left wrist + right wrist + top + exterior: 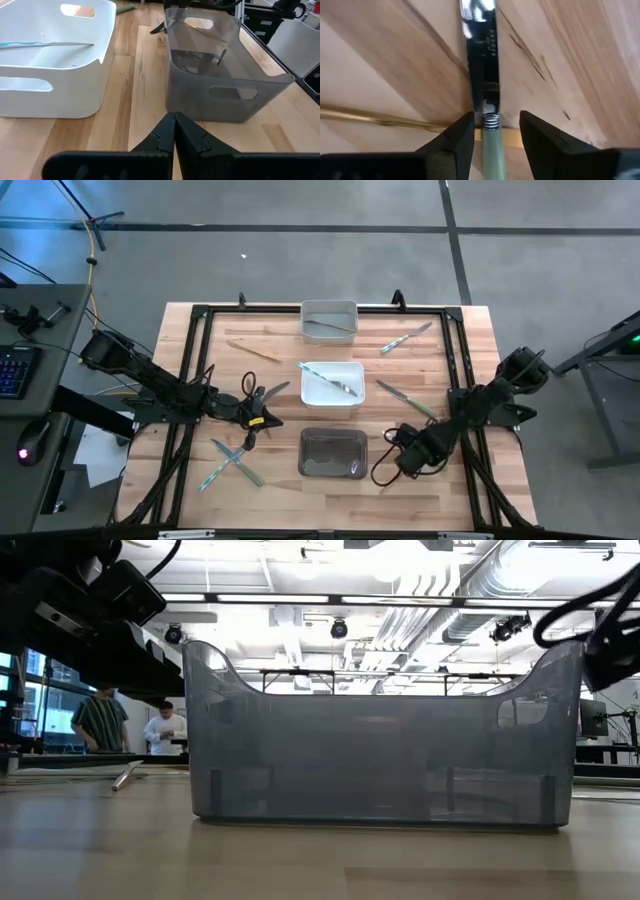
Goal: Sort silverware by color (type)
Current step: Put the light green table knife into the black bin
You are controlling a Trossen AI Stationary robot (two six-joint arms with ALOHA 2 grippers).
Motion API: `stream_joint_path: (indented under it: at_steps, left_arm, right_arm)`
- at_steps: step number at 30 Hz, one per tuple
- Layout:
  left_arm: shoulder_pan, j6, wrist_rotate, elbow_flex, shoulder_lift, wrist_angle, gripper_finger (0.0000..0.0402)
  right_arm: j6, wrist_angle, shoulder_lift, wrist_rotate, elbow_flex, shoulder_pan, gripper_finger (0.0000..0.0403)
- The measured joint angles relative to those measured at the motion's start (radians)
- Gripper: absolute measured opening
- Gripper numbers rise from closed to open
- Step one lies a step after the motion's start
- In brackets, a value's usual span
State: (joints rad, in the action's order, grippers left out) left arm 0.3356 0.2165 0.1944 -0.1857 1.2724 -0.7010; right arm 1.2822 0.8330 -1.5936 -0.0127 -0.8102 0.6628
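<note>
The silverware lies scattered. A green-handled knife [405,400] rests flat on the wood right of the white bin [331,383]. A blue-handled piece [405,338] lies farther back, a tan one [253,351] far left, and a crossed blue and green pair [232,462] near left. My right gripper [492,125] is open. Its fingers stand either side of the green knife [490,145], where handle meets blade, with gaps on both sides. My left gripper [175,131] is shut and empty. It sits left of the bins [262,412] and points toward them.
Three bins stand in a row from far to near: a clear one [329,320] holding one piece, the white one [50,60] holding a blue-handled piece [45,44], and a dark grey one [333,452] [220,70] holding nothing. A black frame [195,360] runs along the table's edges. People stand in the room behind.
</note>
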Motion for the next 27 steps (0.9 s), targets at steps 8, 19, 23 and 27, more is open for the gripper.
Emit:
stream_joint_path:
  at_steps: [8,19,23,27]
  left_arm:
    - [0.0,0.0,0.003,0.0,0.0,0.0,0.0]
    - [0.0,0.0,0.003,0.0,0.0,0.0,0.0]
    - [0.0,0.002,0.003,0.0,0.0,0.0,0.0]
    - [0.0,0.009,0.003,0.0,0.0,0.0,0.0]
  right_arm:
    - [-0.028,-0.064,0.006,-0.004,0.044,0.0,0.0102]
    - [-0.129,-0.076,0.005,0.004,0.048,0.0,0.001]
    - [-0.138,-0.044,0.018,0.007,0.019,-0.001,0.0012]
    - [-0.139,-0.019,0.054,0.038,-0.032,-0.002,0.0005]
